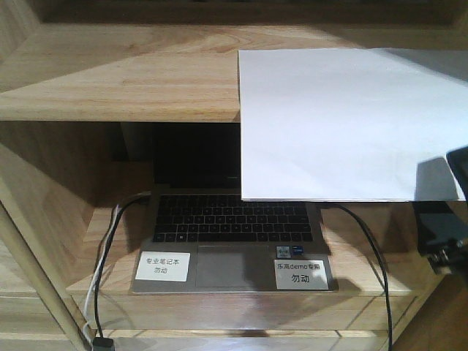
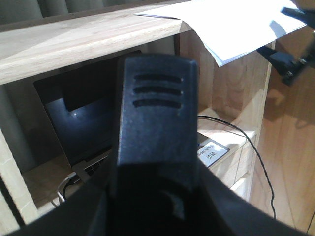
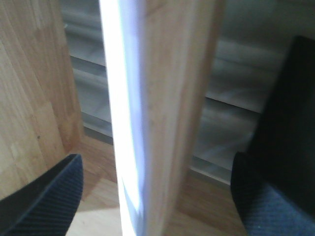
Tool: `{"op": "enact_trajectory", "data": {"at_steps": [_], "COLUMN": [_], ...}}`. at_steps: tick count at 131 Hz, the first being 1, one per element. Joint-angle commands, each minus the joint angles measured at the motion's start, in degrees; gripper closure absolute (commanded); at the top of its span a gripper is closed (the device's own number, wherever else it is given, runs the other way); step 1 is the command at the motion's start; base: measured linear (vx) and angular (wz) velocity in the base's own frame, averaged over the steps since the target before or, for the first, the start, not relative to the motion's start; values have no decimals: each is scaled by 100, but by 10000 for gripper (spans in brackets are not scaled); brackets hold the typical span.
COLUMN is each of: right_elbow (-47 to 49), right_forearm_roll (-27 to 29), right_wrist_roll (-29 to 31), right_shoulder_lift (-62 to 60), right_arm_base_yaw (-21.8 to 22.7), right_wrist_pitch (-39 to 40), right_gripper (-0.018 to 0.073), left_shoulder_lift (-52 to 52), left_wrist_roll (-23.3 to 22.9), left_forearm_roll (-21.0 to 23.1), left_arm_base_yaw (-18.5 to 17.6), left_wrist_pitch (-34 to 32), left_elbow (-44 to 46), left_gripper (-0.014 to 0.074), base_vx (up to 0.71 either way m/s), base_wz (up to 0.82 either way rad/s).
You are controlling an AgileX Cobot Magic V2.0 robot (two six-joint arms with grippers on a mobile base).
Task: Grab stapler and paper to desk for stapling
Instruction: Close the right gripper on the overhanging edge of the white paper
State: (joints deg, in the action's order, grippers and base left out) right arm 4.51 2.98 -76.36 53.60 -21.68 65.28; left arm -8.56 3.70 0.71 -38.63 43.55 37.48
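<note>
The upper wooden shelf (image 1: 110,95) carried the paper (image 1: 344,124), which overhung the front edge above the laptop (image 1: 234,219), so a free margin was there to pinch. The right claw (image 3: 157,169) stood wide, straddling sheet and shelf board edge-on, nothing gripped. The left claw (image 2: 157,216) appeared clamped on the black stapler (image 2: 157,108), carried upright close to its camera.

Paper (image 1: 344,124): one plain white blank sheet, flat and unfolded, on the right part of the upper wooden shelf (image 1: 117,88). Its near part sticks out past the shelf's front lip, unsupported, drooping. Dark shadow on the near right corner. From my right wrist cam it's edge-on, a bright strip vs. the board, between the spread pads of my right gripper (image 3: 157,194), touching neither.
</note>
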Motion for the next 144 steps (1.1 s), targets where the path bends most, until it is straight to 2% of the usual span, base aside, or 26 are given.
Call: {"op": "enact_trajectory", "data": {"at_steps": [1,42,90,108,122,123,134,135,144], "right_elbow": [347,783,783,783,783,783,783,783,783], "right_forearm_roll": [-91,-86,-67,-67,-67,-67,-67,-67,-67], "right_wrist_roll": [41,152,197,191,191,191,164,155,150], "right_shoulder_lift": [112,230,230,230,230,230,230,230,230], "right_arm_base_yaw": [-15,-15,-15,-15,-15,-15,-15,-15,-15], "right_wrist_pitch": [1116,1134,1097,1097,1119,1134,1178,1178,1178], "right_gripper": [-20,-20,-4,80,184,216,299,333,396], "left_shoulder_lift": [-91,-91,-91,-91,-91,-91,-91,-91,-91], "left_wrist_roll": [-10,-10,-10,-10,-10,-10,-10,-10,-10], "left_forearm_roll": [38,38,38,38,38,38,38,38,38], "left_arm_base_yaw": [-47,-47,-47,-47,-47,-47,-47,-47,-47], "left_wrist_pitch": [-661,-667,-661,-661,-661,-661,-661,-661,-661], "left_elbow": [162,162,162,162,162,162,162,162,162], "left_gripper": [603,603,603,603,603,603,603,603,603], "base_vx": [0,0,0,0,0,0,0,0,0], "base_wz": [0,0,0,0,0,0,0,0,0]}}
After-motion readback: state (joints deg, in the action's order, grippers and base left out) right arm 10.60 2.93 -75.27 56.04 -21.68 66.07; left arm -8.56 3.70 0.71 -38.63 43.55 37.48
